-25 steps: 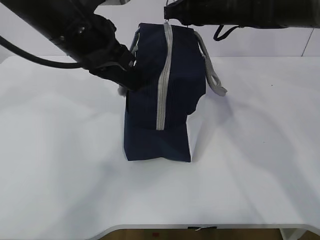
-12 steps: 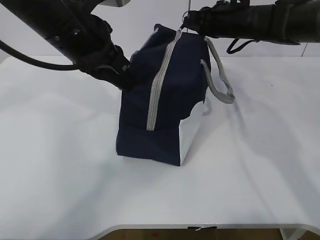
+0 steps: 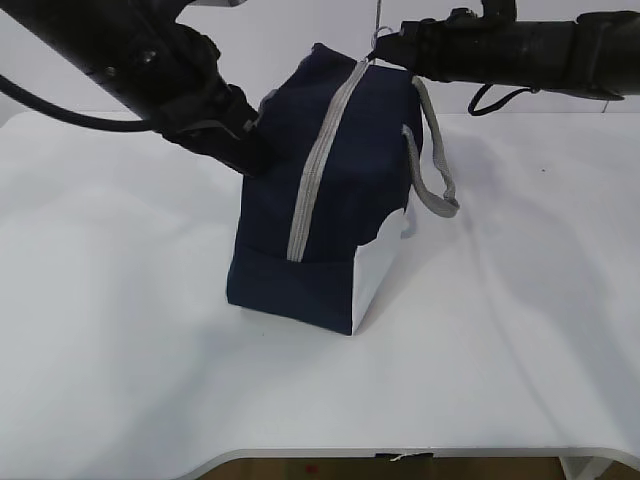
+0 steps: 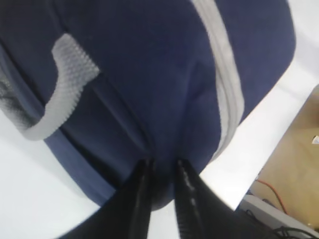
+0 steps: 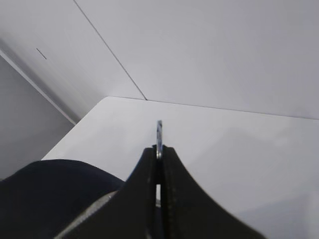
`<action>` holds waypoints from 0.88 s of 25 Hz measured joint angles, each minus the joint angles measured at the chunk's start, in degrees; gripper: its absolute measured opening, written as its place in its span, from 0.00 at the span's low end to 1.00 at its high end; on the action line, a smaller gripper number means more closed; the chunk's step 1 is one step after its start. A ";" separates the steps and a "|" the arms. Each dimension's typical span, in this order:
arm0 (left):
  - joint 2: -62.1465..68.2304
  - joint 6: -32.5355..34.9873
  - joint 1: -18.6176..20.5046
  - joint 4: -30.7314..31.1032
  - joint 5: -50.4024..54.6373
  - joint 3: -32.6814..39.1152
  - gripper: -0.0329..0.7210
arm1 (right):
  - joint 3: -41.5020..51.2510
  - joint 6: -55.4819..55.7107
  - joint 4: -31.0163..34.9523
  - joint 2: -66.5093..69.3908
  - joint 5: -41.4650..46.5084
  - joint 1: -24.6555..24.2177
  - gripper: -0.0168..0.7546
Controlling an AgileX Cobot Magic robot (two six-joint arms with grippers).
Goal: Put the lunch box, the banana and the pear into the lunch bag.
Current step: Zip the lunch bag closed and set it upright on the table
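Note:
The navy lunch bag [image 3: 340, 190] stands on the white table, tilted, its grey zipper [image 3: 315, 170] shut along the side facing me and its white lower panel [image 3: 378, 272] at the right. My left gripper [image 3: 252, 150] is opening at a fold of the bag's fabric on its left side; the left wrist view shows the fingers [image 4: 187, 189] at the navy cloth [image 4: 149, 74]. My right gripper [image 3: 385, 47] is shut on the metal ring pull [image 5: 159, 133] at the bag's top. The lunch box, banana and pear are out of view.
A grey webbing handle [image 3: 432, 170] hangs off the bag's right side. The white table [image 3: 520, 300] spreads around the bag, its front edge near the bottom of the exterior view. A white wall stands behind.
The bag has swung and tilted, its base moving left and its white panel turning into view. The right gripper with the ring pull has moved right; the left gripper has begun to open.

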 joint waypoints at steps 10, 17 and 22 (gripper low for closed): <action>-5.59 -2.89 0.00 -3.39 -12.40 0.00 0.72 | 0.00 0.81 0.00 0.00 2.57 0.00 0.03; -4.16 -2.98 0.00 -5.81 -26.22 0.00 0.67 | 0.00 1.03 -0.08 0.00 3.00 0.00 0.03; -0.60 -2.98 0.00 -7.27 -28.96 -1.32 0.61 | 0.00 1.03 -0.08 0.00 3.00 0.00 0.03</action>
